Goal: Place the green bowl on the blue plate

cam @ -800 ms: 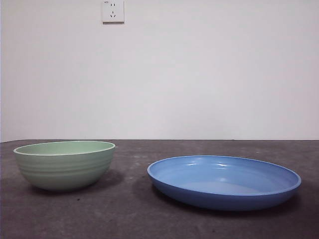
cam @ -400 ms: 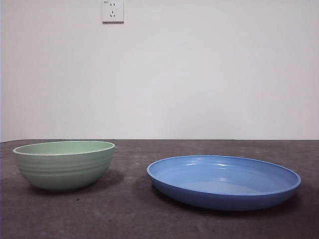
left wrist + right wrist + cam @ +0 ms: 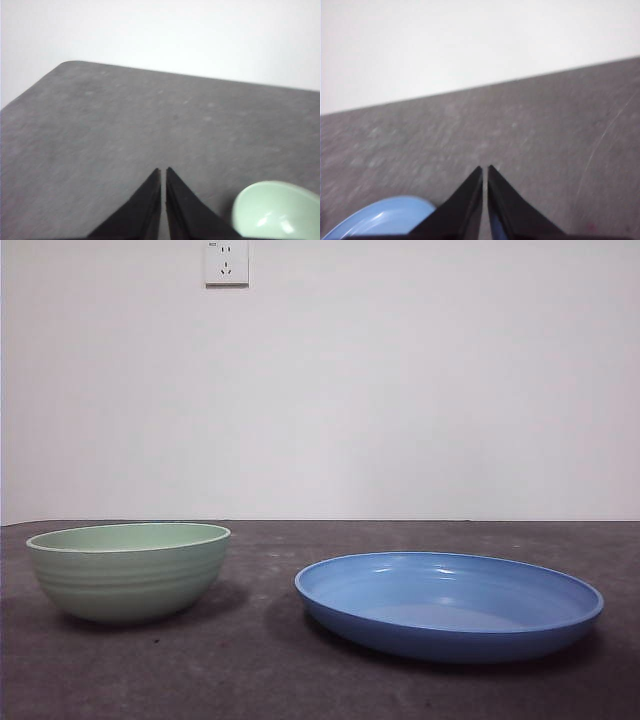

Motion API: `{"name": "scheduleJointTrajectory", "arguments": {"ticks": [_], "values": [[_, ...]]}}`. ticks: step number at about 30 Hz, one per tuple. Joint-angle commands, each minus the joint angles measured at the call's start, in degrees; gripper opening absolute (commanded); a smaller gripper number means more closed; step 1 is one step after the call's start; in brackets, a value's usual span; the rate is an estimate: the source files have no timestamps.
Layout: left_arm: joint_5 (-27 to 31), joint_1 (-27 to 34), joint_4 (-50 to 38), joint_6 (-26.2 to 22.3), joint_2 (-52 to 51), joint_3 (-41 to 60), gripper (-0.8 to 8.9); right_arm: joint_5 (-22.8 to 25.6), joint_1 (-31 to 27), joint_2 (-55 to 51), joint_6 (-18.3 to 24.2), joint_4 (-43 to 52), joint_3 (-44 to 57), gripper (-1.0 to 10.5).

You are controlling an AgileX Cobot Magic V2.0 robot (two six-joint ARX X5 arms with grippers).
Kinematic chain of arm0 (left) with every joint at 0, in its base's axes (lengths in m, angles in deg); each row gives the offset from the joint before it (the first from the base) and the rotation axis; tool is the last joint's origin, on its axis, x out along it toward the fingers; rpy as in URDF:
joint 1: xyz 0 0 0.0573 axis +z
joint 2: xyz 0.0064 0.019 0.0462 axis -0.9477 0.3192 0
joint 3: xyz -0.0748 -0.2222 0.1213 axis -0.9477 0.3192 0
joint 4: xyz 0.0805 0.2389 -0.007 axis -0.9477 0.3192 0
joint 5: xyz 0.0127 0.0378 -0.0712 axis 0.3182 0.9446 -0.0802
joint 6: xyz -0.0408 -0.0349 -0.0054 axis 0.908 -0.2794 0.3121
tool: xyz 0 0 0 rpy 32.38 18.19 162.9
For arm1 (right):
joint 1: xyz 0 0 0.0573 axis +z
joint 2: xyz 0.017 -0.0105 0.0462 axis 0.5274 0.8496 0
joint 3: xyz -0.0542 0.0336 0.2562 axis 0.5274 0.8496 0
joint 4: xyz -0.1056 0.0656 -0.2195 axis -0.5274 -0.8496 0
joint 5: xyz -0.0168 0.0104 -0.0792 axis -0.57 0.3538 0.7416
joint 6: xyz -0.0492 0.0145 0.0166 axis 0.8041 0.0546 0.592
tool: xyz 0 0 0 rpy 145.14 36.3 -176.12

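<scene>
The pale green bowl stands upright on the dark table at the left of the front view. To its right, apart from it, lies the wide blue plate, with nothing on it. Neither arm shows in the front view. My left gripper is shut with nothing in it and hangs above the table, with the green bowl off to one side of its jaws. My right gripper is also shut and holds nothing; an edge of the blue plate shows beside its jaws.
The dark grey table runs back to a white wall with a power socket high up. The left wrist view shows a rounded corner of the table.
</scene>
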Motion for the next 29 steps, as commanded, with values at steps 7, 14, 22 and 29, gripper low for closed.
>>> {"name": "scheduleJointTrajectory", "arguments": {"ticks": [7,14,22,29], "values": [[-12.2,-2.6,7.2,1.9,12.9,-16.8,0.16,-9.5,0.0,11.3,-1.2,-11.8,-15.5,0.1],[-25.2,-5.5,17.7,1.9,26.8,-30.8,0.17,-19.9,0.0,20.3,-0.5,-21.0,-26.8,0.1],[-33.1,-9.9,22.4,1.9,37.0,-39.2,0.18,-29.9,1.3,28.5,3.4,-26.8,-33.7,0.1],[-34.4,-11.0,22.1,1.3,38.1,-39.7,0.21,-33.5,1.7,29.9,3.7,-26.4,-33.9,0.1]]}}
